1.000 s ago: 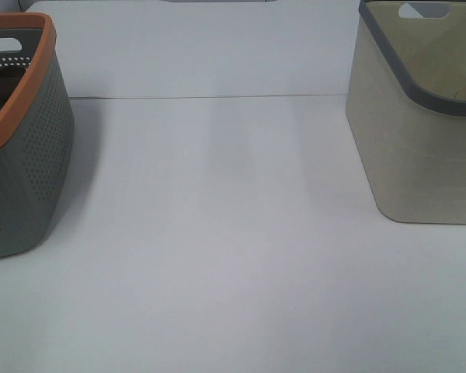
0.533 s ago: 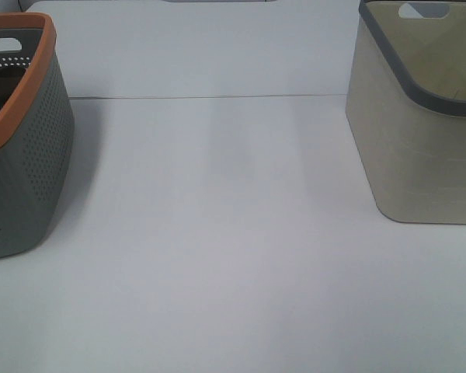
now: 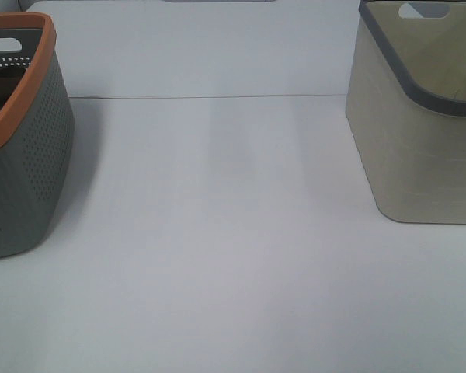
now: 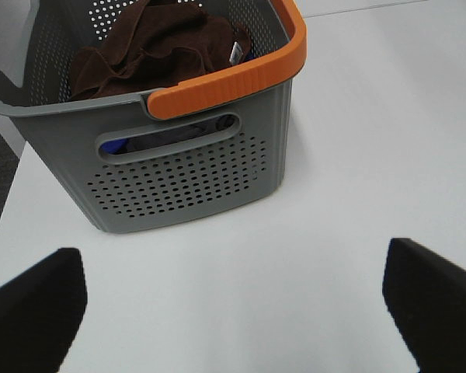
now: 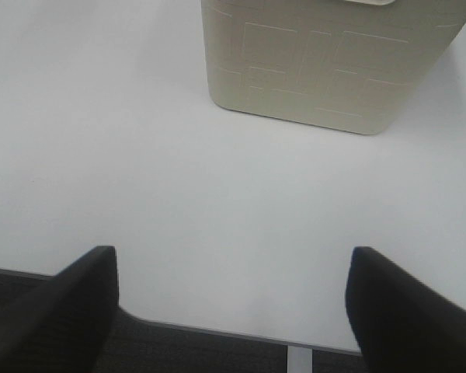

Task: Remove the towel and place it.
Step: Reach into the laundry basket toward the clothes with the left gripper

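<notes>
The dark maroon-brown towel (image 4: 159, 43) lies crumpled inside the grey basket with the orange rim (image 4: 186, 179), with a small white label (image 4: 235, 52) showing at one hem. A bit of blue cloth (image 4: 124, 145) shows through the basket's handle slot. The same basket stands at the left edge of the high view (image 3: 19, 140), where part of the towel can be made out. My left gripper (image 4: 233, 299) is open and empty, held above the table short of the basket. My right gripper (image 5: 233, 299) is open and empty near the table's front edge, short of the beige basket (image 5: 326, 62).
The beige basket with a grey rim (image 3: 423, 116) stands at the right of the white table (image 3: 233, 233). A seam (image 3: 210, 97) runs across the table at the back. The table's front edge (image 5: 217, 330) shows in the right wrist view, with dark floor below.
</notes>
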You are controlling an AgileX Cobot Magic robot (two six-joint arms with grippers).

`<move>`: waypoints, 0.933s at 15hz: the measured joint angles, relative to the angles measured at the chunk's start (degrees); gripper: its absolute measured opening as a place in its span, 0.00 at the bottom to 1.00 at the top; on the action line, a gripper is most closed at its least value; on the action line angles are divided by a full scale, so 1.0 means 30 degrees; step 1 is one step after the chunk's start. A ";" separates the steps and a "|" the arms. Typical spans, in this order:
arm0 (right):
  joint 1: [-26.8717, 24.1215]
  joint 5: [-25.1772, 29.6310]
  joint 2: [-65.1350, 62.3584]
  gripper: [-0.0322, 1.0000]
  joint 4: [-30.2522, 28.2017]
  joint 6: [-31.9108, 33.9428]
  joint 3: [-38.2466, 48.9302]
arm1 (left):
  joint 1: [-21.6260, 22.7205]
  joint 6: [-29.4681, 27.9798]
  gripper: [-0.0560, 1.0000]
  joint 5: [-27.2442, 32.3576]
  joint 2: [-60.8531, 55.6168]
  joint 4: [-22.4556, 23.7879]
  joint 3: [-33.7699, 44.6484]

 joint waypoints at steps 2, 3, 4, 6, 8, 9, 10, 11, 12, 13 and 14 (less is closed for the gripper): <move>0.0000 0.0000 0.0000 0.71 0.0000 0.0000 0.0000 | 0.0000 0.0000 0.99 0.0000 0.0000 0.0000 0.0000; 0.0000 0.0000 0.0000 0.71 0.0000 0.0000 0.0000 | 0.0000 0.0000 0.99 0.0000 0.0000 0.0000 0.0000; 0.0000 0.0000 0.0000 0.71 0.0000 0.0000 0.0000 | 0.0000 0.0019 0.99 0.0000 0.0000 0.0000 0.0000; 0.0000 0.0000 0.0000 0.71 0.0000 0.0000 0.0000 | 0.0000 0.0783 0.99 0.0038 0.0191 0.0057 -0.0382; 0.0000 0.0000 0.0000 0.71 0.0000 0.0000 0.0000 | 0.0000 0.1451 0.99 0.0019 0.1203 0.0057 -0.1222; 0.0000 0.0000 0.0000 0.71 0.0000 0.0000 0.0000 | 0.0000 0.1604 0.99 0.0172 0.3533 0.0057 -0.2674; 0.0000 0.0000 0.0000 0.71 0.0000 0.0000 0.0000 | 0.0000 0.1623 0.99 0.0535 0.4966 0.0076 -0.3610; 0.0000 0.0000 0.0000 0.71 0.0000 0.0000 0.0000 | 0.0000 0.1681 0.99 0.0936 0.6245 0.0076 -0.4526; 0.0000 0.0000 0.0000 0.71 0.0000 0.0000 0.0000 | 0.0000 0.1757 0.99 0.1184 0.6952 0.0076 -0.5080; 0.0000 0.0000 0.0000 0.71 0.0000 0.0000 0.0000 | 0.0000 0.2120 0.99 0.1642 0.8193 0.0076 -0.6073; 0.0000 0.0000 0.0000 0.71 0.0000 0.0000 0.0000 | 0.0000 0.2693 0.99 0.2024 0.9454 0.0076 -0.7181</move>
